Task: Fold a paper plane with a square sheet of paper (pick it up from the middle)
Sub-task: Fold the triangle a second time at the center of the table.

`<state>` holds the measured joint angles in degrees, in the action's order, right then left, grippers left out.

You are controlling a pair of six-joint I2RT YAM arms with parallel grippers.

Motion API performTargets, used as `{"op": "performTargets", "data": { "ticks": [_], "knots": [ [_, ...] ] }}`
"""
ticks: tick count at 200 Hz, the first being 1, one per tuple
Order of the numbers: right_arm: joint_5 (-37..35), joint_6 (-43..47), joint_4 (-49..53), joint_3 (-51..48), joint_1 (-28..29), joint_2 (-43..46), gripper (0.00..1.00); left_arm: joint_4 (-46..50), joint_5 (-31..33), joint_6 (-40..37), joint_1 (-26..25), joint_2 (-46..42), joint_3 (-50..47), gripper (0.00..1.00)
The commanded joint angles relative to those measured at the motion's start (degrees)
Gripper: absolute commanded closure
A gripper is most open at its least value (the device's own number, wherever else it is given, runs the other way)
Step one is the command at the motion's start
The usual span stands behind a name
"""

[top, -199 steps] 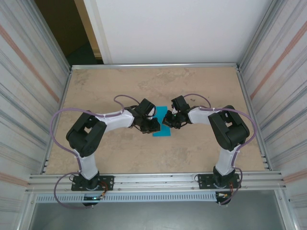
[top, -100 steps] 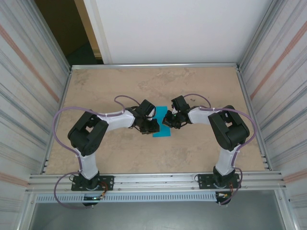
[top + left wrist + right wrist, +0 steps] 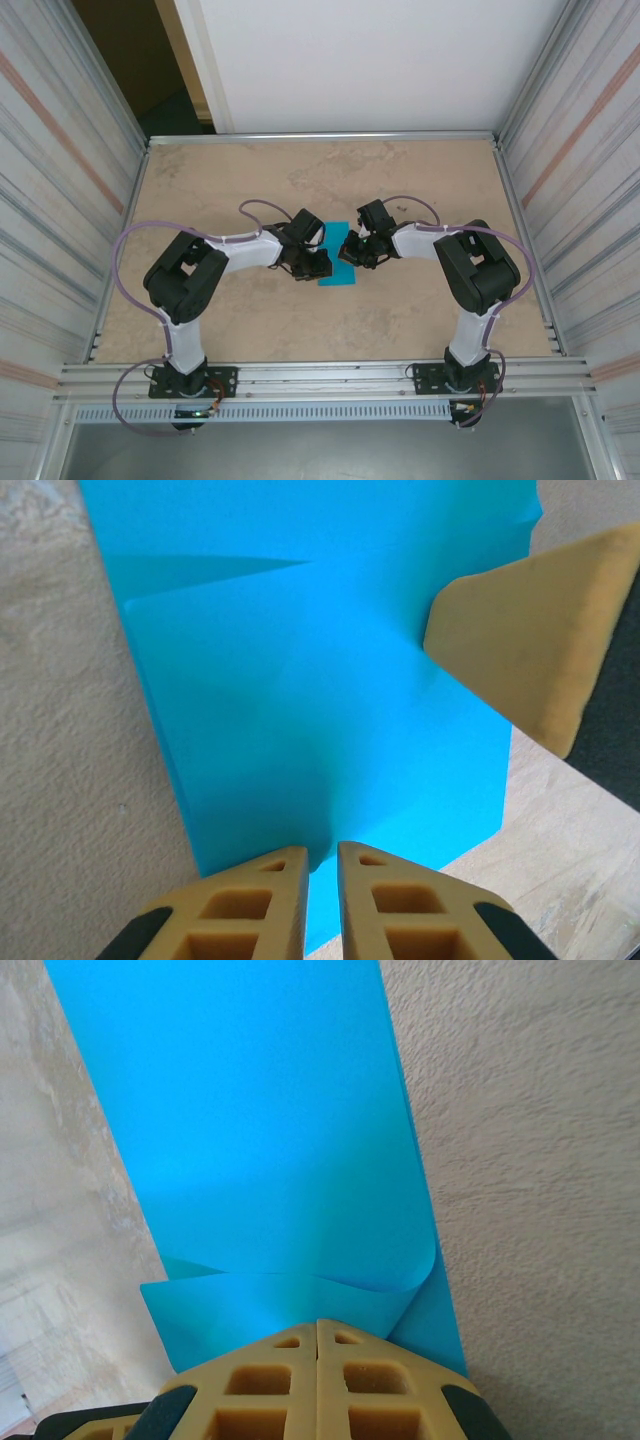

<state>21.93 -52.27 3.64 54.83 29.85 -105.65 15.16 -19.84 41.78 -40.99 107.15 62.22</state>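
- Since a second ago only the left arm has shifted slightly, its gripper coming down a little; the right gripper stays put.
- Teal square sheet of paper (image 3: 337, 262), partly folded, lies mid-table (image 3: 400, 320).
- Left gripper (image 3: 322, 865) is at its near edge, fingers almost together.
- Right gripper (image 3: 317, 1332), fully closed, presses the folded corner.

A: Sheet status?
B: The square sheet of paper (image 3: 338, 268), bright teal, lies mid-table, partly folded w/ creases, one corner flap turned over.
A: Flat?
B: Mostly; the folded edge curls up a bit. Not a dart shape yet.
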Motion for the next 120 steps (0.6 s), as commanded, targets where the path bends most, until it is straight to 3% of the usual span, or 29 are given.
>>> {"op": "performTargets", "data": {
  "ticks": [1,73,120],
  "knots": [
    [-2.77,-1.03,4.36,-1.96,-0.58,-2.41,1.0,2.6,1.02,-1.2,-0.07,1.2,-0.5,0.83],
    [3.3,6.16,4.68,0.88,-2.25,6.58,0.99,4.09,2.33,-2.18,-0.1,1.83,-2.36,0.94],
    [2.57,10.26,7.89,1.27,0.72,6.75,1.0,3.41,2.3,-2.02,-0.14,1.84,-2.96,0.98]
  ]
}}
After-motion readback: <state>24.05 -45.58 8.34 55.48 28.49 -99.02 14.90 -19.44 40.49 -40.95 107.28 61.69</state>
